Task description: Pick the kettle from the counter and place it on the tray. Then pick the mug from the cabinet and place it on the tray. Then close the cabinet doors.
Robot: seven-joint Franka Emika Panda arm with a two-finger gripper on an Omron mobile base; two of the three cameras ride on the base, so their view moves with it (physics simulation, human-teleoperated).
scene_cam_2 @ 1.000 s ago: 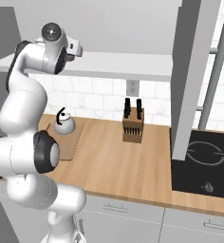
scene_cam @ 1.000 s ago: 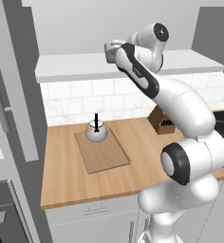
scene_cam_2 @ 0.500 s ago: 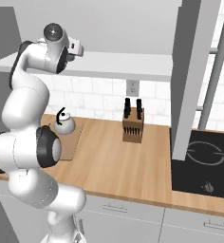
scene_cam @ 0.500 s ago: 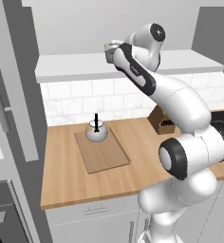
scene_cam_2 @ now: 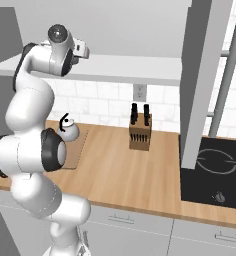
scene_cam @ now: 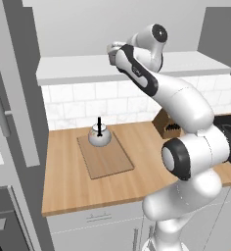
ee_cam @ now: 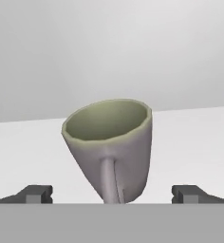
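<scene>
The grey-green mug (ee_cam: 113,144) stands upright on the white shelf of the cabinet (ee_cam: 190,137), handle towards me, greenish inside. My gripper (ee_cam: 116,193) is open, with one fingertip low on each side of the mug and neither touching it. In the left base view the gripper (scene_cam: 110,49) reaches into the cabinet (scene_cam: 78,66) above the counter (scene_cam: 68,181). The whitish kettle (scene_cam: 99,137) with its black handle sits at the far end of the wooden tray (scene_cam: 107,159). The kettle (scene_cam_2: 70,131) and tray (scene_cam_2: 76,152) also show beside my arm. A cabinet door (scene_cam_2: 204,80) stands swung open.
A knife block (scene_cam_2: 139,134) stands on the counter by the tiled wall. A black cooktop (scene_cam_2: 212,172) lies to the right, under the open door with its silver bar handle (scene_cam_2: 229,80). A grey panel with a long handle (scene_cam: 4,105) is at the left.
The arm's lower links have shifted slightly. The hand stays at the cabinet shelf, the gripper stays open, and the kettle and tray have not moved.
</scene>
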